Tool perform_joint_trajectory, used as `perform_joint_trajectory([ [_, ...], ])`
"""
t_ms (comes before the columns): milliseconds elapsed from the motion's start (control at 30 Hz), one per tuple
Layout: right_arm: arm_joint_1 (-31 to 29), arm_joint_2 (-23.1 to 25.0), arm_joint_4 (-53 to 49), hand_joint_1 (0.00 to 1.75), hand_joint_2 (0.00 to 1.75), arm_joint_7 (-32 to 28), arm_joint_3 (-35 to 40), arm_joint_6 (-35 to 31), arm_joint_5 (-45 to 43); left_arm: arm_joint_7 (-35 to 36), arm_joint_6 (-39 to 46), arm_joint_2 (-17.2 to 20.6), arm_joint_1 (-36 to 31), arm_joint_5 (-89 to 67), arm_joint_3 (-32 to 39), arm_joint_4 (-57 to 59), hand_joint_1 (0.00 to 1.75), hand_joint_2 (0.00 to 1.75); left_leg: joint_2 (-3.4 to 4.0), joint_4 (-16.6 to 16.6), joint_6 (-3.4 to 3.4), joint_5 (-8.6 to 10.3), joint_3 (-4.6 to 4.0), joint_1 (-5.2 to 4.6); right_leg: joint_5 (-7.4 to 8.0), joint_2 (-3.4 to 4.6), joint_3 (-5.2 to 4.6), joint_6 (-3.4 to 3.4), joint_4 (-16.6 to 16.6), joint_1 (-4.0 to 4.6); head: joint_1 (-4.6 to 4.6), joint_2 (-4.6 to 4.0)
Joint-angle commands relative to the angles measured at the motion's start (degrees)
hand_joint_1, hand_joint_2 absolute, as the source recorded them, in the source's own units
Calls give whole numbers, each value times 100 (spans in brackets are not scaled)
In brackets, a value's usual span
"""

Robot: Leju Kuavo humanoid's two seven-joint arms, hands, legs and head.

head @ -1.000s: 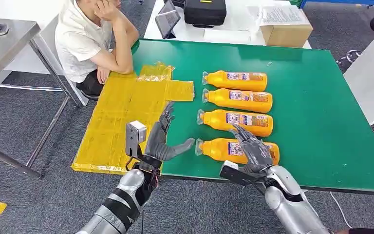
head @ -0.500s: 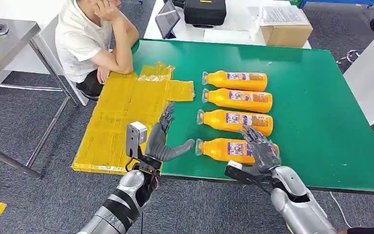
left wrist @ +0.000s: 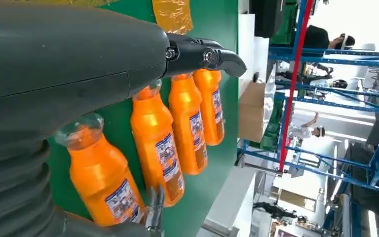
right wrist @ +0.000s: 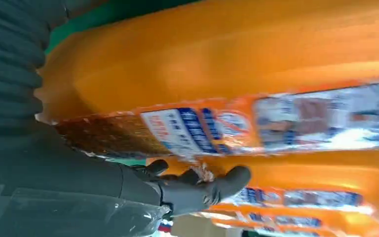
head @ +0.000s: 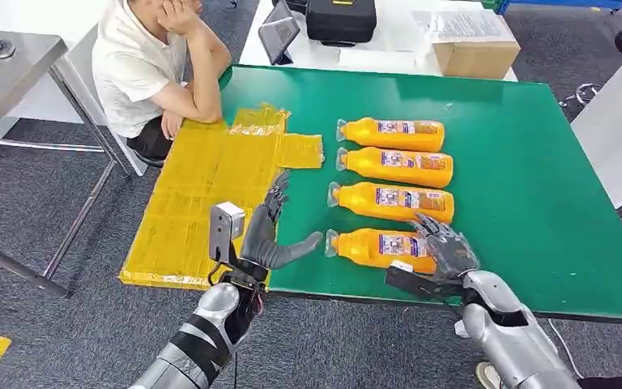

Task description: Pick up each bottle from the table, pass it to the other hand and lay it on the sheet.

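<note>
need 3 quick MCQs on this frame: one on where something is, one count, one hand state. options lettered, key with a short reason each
1. Where does the yellow sheet lie?
A. On the table's left part, beside the seated person
B. Under the cardboard box
C. On the floor by the right arm

2. How many orange bottles lie on the green table?
A. Two
B. Four
C. Six

3. What is the left hand doing?
A. Holding a bottle
B. Pressing flat on the sheet
C. Holding nothing, fingers apart, at the table's near edge

Key:
1 A: the sheet covers the left end of the table, next to the person.
2 B: four bottles lie in a row on their sides, caps toward the sheet, the nearest bottle by the right hand.
3 C: its fingers are spread with nothing between them, beside the nearest bottle's cap.
</note>
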Motion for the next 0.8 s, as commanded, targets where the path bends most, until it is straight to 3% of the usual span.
perform_joint_trajectory([
  [33, -369, -229, 643, 0, 175, 235, 421, 464, -91, 69, -17, 99, -125, -14, 126, 144, 0, 175, 5, -4, -8, -4, 16, 3, -2, 6, 15, -8, -5, 3, 2, 0],
  [100, -367, -262, 647, 2, 175, 235, 425, 584, -193, 69, -19, 103, -121, -19, 125, 159, 0, 175, 6, -3, -8, -5, 17, 2, -2, 7, 16, -8, -4, 2, 2, 0],
  [133, -365, -285, 647, 148, 175, 218, 430, 598, -201, 69, -18, 107, -125, -20, 126, 162, 0, 175, 8, -5, -12, -8, 29, 5, -5, 10, 27, -12, -7, 5, 0, 0],
  [167, -369, -319, 638, 175, 175, 190, 433, 665, -264, 68, -25, 112, -141, -19, 133, 178, 0, 175, 4, -4, -9, -5, 20, 4, -3, 6, 20, -9, -6, 4, 2, 0],
  [800, -211, -289, 455, 175, 175, -69, 348, 711, -659, 54, -52, 114, -197, -33, 126, 187, 0, 175, -1, -4, -8, -4, 24, 5, -2, -2, 24, -9, -7, 5, 0, 0],
])
